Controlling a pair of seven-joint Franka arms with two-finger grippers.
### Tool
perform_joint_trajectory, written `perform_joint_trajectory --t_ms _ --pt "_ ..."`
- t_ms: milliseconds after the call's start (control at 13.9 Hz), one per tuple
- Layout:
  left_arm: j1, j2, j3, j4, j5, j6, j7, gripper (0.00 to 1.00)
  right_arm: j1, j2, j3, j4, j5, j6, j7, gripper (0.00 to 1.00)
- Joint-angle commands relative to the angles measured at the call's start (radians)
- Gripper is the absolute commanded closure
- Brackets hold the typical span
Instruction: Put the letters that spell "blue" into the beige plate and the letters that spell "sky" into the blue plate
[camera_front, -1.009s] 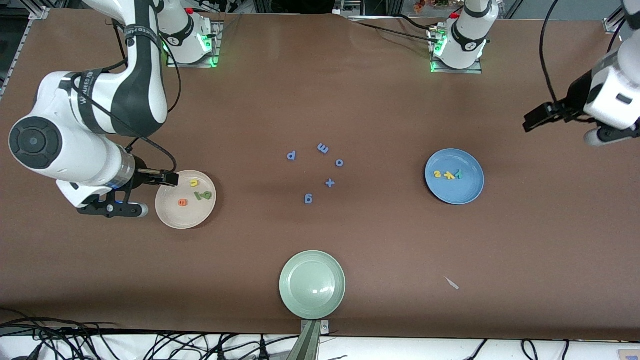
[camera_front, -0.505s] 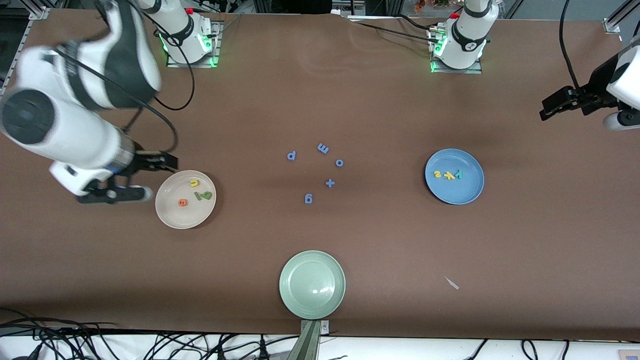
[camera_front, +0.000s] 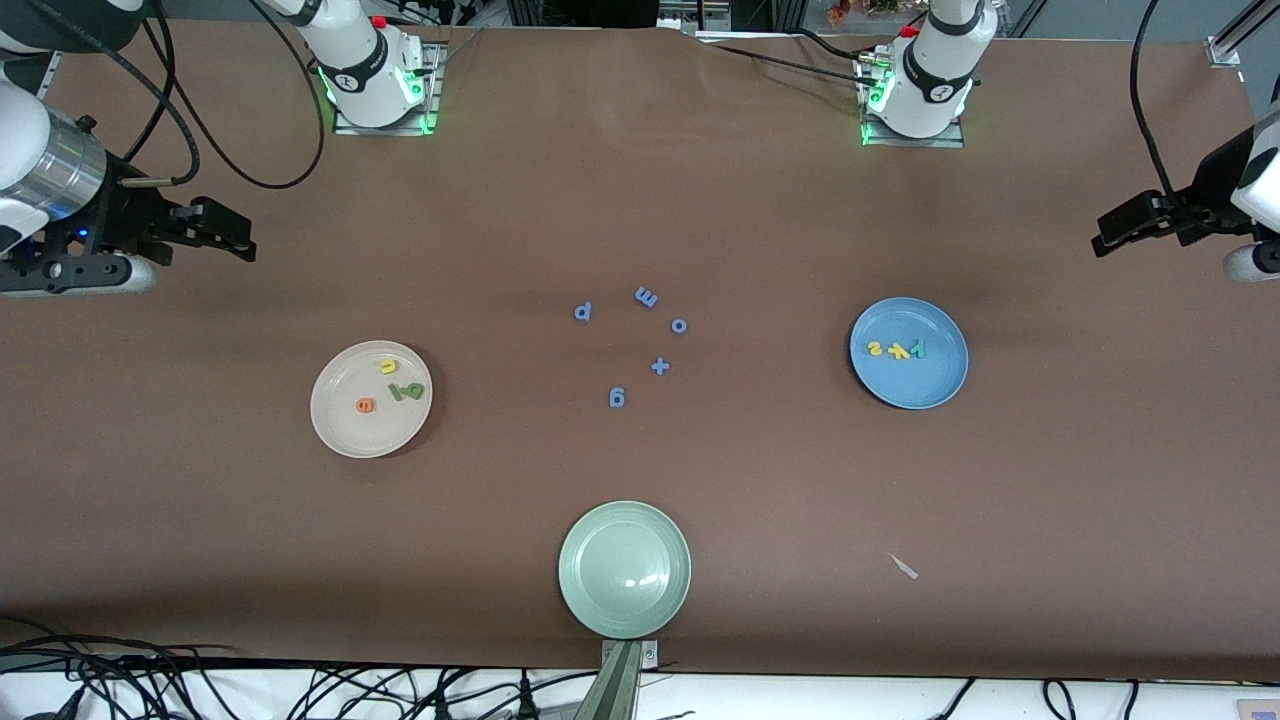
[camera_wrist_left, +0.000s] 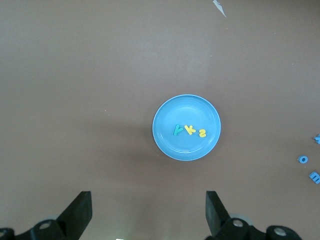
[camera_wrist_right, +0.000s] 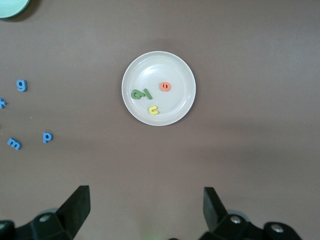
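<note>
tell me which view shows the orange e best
The right wrist view: the orange e sits mid-frame in the beige plate, seen from straight above. The front view shows it smaller; the left wrist view misses it.

Robot lab, bolted arm bases (camera_front: 378, 75), loose cables (camera_front: 200, 685)

So the beige plate (camera_front: 371, 399) sits toward the right arm's end of the table with four letters in it: yellow u (camera_front: 389, 367), dark green b (camera_front: 414, 391) and l (camera_front: 397, 392) touching each other, and orange e (camera_front: 365, 405). The blue plate (camera_front: 908, 352) at the left arm's end has yellow s (camera_front: 875, 349), yellow k (camera_front: 899, 350) and teal y (camera_front: 917, 348) in a neat row. Between the plates, five blue pieces (camera_front: 632, 343) lie loose (one's a plus sign). A pale green plate (camera_front: 624, 568) sits nearest the camera. Right gripper (camera_front: 236, 241) and left gripper (camera_front: 1112, 233) hang over bare table at the edges, holding nothing.
</note>
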Motion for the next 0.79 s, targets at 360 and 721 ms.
perform_joint_trajectory --t_ms 360,721 --pt "-0.001 0.021 -0.003 0.039 0.005 -0.017 0.021 0.0 -0.015 -0.018 0.004 -0.013 -0.041 0.013 -0.029 0.0" --pt "0.033 0.022 0.001 0.032 0.006 -0.051 0.024 0.0 -0.015 -0.012 0.004 0.024 -0.074 -0.001 -0.02 0.0"
